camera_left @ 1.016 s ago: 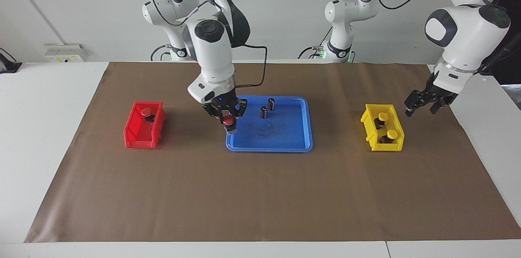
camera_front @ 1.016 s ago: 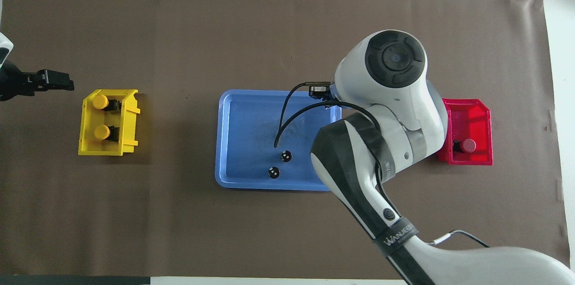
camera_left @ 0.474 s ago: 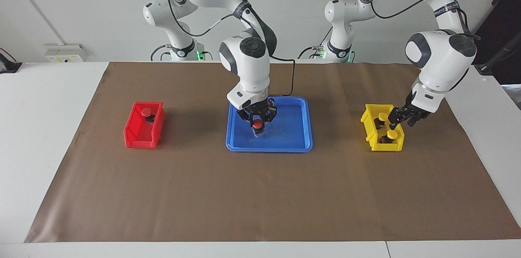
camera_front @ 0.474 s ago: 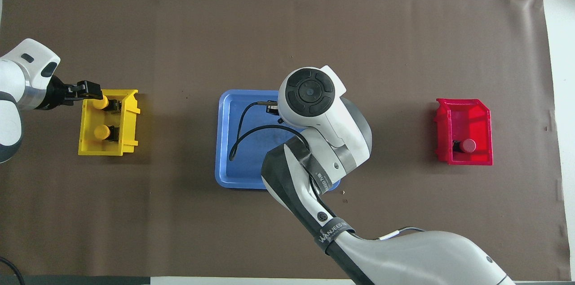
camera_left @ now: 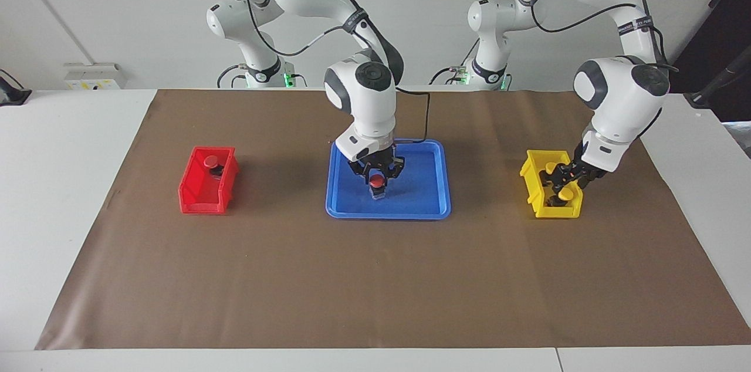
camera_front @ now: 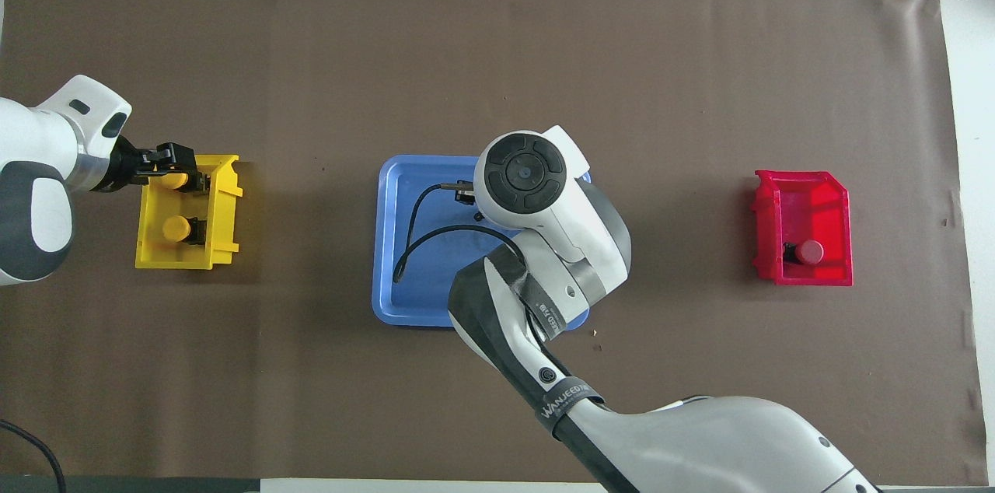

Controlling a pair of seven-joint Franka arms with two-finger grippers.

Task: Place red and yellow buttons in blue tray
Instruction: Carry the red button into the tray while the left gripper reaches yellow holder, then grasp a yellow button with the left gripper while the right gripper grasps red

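Note:
The blue tray (camera_left: 423, 199) (camera_front: 403, 287) lies mid-table. My right gripper (camera_left: 378, 189) is low inside it, with a red button (camera_left: 377, 181) at its tip just above the tray floor; in the overhead view the arm hides both. A second red button (camera_left: 211, 161) (camera_front: 811, 251) lies in the red bin (camera_left: 199, 191) (camera_front: 804, 194). My left gripper (camera_left: 563, 181) (camera_front: 183, 169) is down in the yellow bin (camera_left: 531, 179) (camera_front: 224, 222), at the yellow button (camera_front: 177, 181) farther from the robots. The other yellow button (camera_left: 550, 168) (camera_front: 176, 229) lies beside it.
A brown mat (camera_left: 375, 278) covers the table. The red bin stands toward the right arm's end and the yellow bin toward the left arm's end, with the tray between them. The right arm's elbow hangs over the tray's nearer half.
My right gripper carried the red button from the tray's edge to its middle and lowered it. My left gripper swung in from beside the yellow bin and dropped into it.

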